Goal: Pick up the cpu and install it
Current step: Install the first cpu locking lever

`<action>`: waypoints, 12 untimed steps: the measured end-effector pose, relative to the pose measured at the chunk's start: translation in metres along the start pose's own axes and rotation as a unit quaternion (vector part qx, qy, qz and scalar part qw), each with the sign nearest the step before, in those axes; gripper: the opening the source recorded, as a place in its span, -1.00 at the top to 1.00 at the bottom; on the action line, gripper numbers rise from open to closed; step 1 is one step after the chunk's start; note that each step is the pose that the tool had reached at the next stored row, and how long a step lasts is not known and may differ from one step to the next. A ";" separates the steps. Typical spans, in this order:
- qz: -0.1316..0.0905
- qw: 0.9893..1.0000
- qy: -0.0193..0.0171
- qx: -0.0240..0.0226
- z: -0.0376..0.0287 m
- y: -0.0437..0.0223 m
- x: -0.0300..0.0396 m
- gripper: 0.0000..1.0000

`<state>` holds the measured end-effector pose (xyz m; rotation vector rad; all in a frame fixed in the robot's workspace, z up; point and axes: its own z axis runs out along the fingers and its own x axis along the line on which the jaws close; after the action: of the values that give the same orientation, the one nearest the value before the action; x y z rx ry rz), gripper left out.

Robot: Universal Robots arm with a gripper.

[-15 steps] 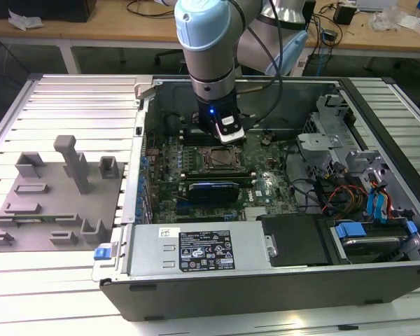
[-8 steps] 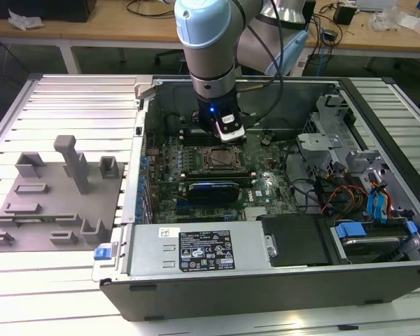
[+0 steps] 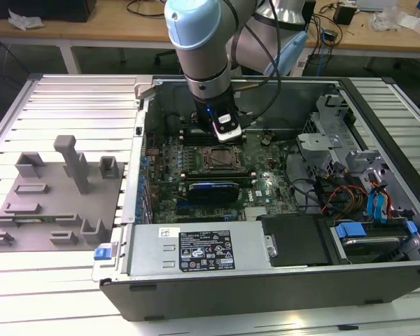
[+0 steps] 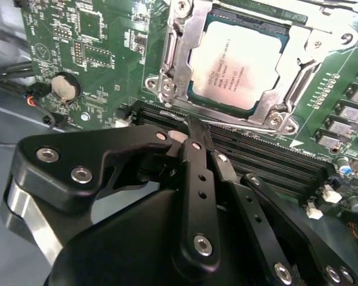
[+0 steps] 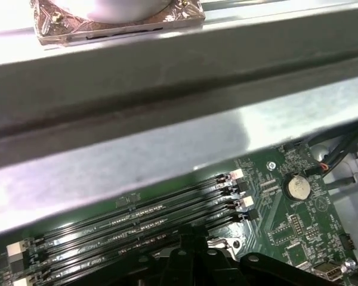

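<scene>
The cpu (image 4: 237, 64), a flat square chip with a silver-white top, lies inside the socket frame (image 4: 174, 53) on the green motherboard (image 4: 101, 36). The frame's metal bracket borders it on all sides. In the exterior view my gripper (image 3: 225, 131) hangs just above the far edge of the socket (image 3: 220, 159) inside the open computer case (image 3: 280, 280). In the second wrist view its black fingers (image 4: 195, 134) are closed together with nothing between them, their tip a short way off the socket's edge, over the memory slots (image 4: 256, 155).
A grey plastic fixture (image 3: 52, 203) with blocks and posts sits on the slatted table at the exterior view's left. Inside the case are a power supply (image 3: 196, 248), drive bays and cables (image 3: 350, 182), a coin battery (image 5: 297, 187) and the metal case wall (image 5: 167, 125).
</scene>
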<state>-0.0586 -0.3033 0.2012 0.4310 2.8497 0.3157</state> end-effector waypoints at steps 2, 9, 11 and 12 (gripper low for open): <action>-0.001 1.000 -0.006 -0.002 -0.0004 -0.0007 0.0024 0.79; -0.005 1.000 -0.026 -0.009 0.0004 -0.0038 0.0112 0.79; -0.006 0.999 -0.031 -0.011 0.0012 -0.0041 0.0117 0.79; -0.006 0.999 -0.033 -0.011 0.0015 -0.0043 0.0119 0.79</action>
<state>-0.0703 -0.3033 0.1962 0.4113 2.7802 0.3247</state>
